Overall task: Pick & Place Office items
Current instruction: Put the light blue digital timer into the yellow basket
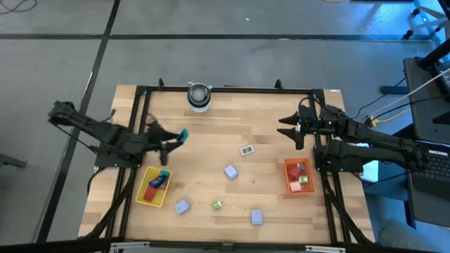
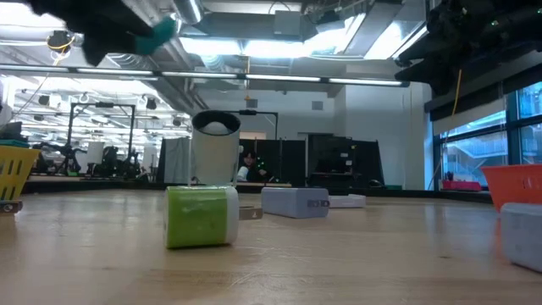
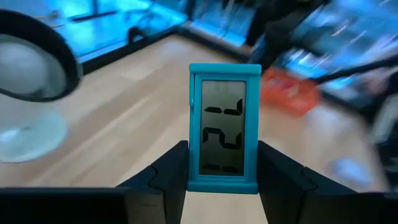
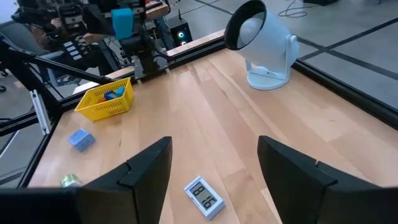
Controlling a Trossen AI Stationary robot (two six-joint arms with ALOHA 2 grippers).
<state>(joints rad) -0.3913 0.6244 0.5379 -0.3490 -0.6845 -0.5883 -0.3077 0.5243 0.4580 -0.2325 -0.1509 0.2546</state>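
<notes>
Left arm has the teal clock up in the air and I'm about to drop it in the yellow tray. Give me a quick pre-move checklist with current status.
1. Grip: left gripper shut on the teal clock, held upright between both fingers: ok.
2. Clock lifted off the table: ok.
3. Yellow tray close to the left gripper, near the table's front left: ok.
4. Room in the tray: it already holds red and blue items; free space: cannot tell.
5. Right gripper open, far off near the orange tray: ok.
6. White desk lamp away from the tray: ok.

Teal clock upright in left end effector; other small items scattered on table, in trays.
</notes>
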